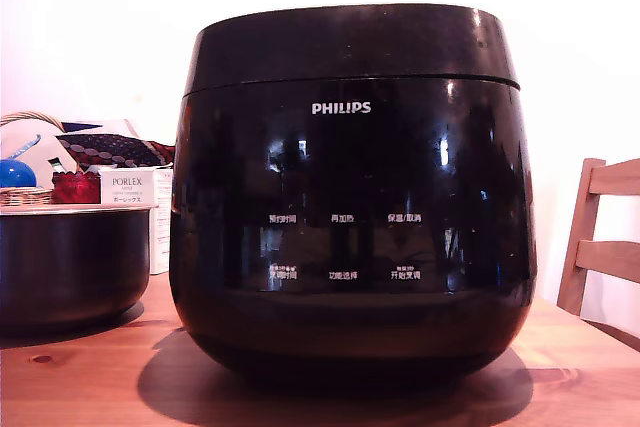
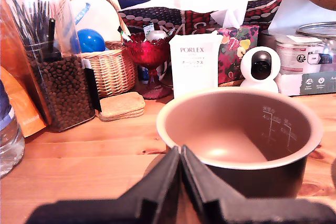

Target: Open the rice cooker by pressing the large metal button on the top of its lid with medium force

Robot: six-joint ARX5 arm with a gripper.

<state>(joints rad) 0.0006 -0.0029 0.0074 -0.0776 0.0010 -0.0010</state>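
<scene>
Rice cooker standing on wooden table, filling the exterior view; lid down and seated on the body. Not visible from the wrist, so position relative to the jaws cannot be told. Gripper with jaws pressed together, tips meeting, holding nothing. Just beyond the tips: empty inner pot. Farther beyond: PORLEX box, red glass goblet, wicker basket, small white camera.
</scene>
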